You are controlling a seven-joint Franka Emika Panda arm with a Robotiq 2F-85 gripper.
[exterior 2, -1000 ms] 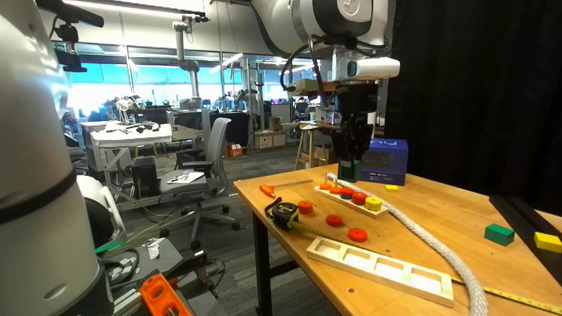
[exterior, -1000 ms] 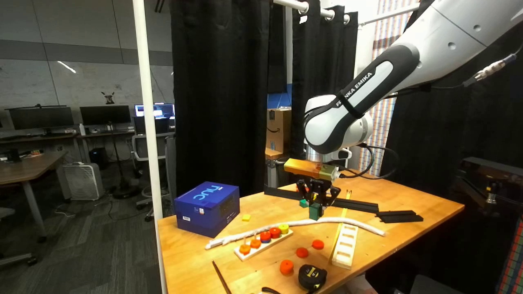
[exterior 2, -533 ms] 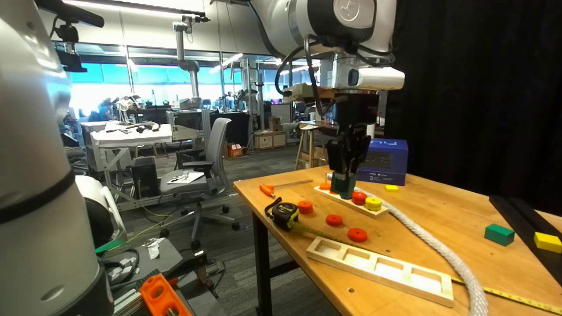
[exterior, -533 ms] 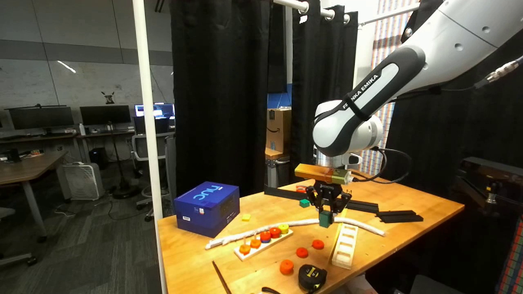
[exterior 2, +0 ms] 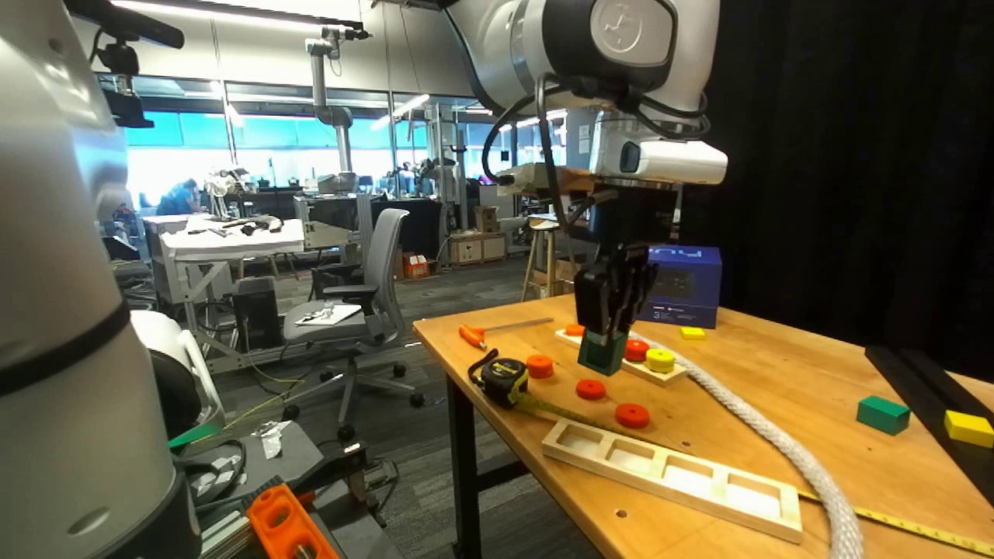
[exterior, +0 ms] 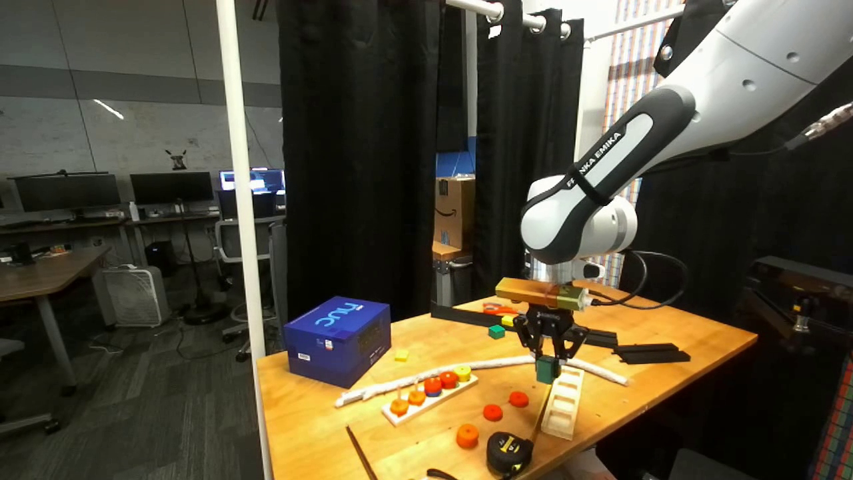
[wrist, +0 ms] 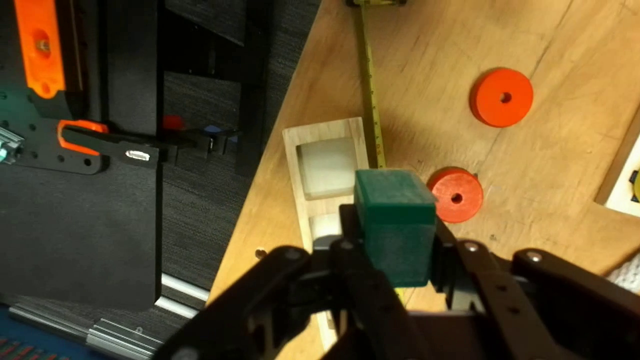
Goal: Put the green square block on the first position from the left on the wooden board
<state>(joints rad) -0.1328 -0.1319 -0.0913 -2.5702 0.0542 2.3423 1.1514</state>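
My gripper (exterior: 548, 361) is shut on the green square block (exterior: 548, 372), held in the air above the table. In the wrist view the block (wrist: 397, 235) sits between both fingertips (wrist: 395, 220) and covers part of the wooden board's (wrist: 327, 205) right edge. The board is pale, with several square recesses in a row, and lies near the table edge. All recesses visible in an exterior view are empty in the board (exterior 2: 668, 487). There the gripper (exterior 2: 604, 335) and block (exterior 2: 601, 357) appear beyond the board's far left end. In the wrist view the gripper hides the board's lower part.
A tape measure (exterior 2: 505, 380) has its yellow tape running beside the board. Red rings (exterior 2: 632, 416) lie close by. A peg board with rings (exterior: 400, 419), white rope (exterior 2: 784, 439), blue box (exterior: 338, 343), second green block (exterior 2: 883, 414) and yellow block (exterior 2: 969, 428) are on the table.
My gripper, still holding the green block, has moved lower and closer to the recessed board. The board and the other things on the table have not moved.
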